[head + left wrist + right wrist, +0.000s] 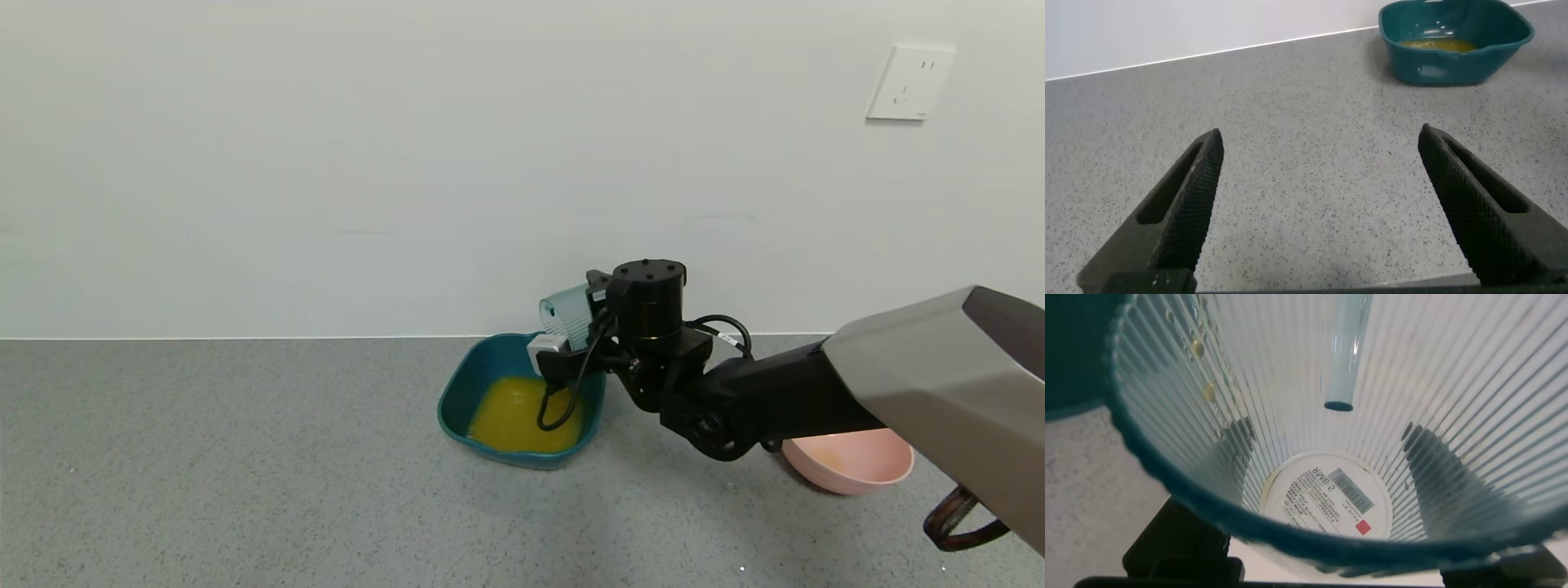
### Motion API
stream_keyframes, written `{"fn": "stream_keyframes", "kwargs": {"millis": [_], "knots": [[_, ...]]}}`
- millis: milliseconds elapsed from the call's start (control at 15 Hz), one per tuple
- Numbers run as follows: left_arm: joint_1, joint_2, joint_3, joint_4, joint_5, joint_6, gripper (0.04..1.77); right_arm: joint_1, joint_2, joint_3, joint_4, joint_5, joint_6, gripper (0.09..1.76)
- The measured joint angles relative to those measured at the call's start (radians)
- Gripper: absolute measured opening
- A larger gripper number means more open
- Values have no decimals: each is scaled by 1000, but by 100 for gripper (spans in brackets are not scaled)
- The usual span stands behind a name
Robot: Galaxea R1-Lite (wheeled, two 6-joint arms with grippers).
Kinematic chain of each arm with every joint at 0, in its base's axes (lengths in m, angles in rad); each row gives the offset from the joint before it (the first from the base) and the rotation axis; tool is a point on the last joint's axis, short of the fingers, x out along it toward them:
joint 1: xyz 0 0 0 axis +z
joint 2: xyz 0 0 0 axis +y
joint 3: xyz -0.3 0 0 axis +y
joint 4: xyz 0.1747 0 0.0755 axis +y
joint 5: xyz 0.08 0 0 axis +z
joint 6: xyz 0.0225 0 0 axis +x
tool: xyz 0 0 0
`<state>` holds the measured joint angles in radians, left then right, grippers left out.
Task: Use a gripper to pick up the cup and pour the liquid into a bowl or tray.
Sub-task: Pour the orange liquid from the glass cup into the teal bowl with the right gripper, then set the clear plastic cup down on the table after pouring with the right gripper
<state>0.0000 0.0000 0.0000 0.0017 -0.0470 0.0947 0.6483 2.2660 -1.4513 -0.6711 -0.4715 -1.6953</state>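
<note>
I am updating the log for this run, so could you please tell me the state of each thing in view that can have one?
Right gripper: shut on the cup, over the tray.
Cup: tipped on its side, emptied, only droplets inside.
Tray: upright, holding orange liquid.
Pink bowl: upright, faint orange trace inside.
Left gripper: open, holding nothing, above the counter.

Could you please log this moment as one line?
right gripper: holds cup tipped over tray | liquid: in tray | left gripper: open, idle
</note>
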Motion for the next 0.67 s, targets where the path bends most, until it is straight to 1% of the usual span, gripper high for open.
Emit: {"fn": "stream_keyframes", "kwargs": {"millis": [133,267,467,667], "knots": [[0,0,0,0,0,0,172,2,-3,11,0,-2,112,135],[0,0,0,0,0,0,172,7,-17,50,-2,-37,252,135],[0,0,0,0,0,0,172,6,-50,131,-6,-62,488,135],[0,0,0,0,0,0,172,-18,-103,226,-21,-64,687,135]]}}
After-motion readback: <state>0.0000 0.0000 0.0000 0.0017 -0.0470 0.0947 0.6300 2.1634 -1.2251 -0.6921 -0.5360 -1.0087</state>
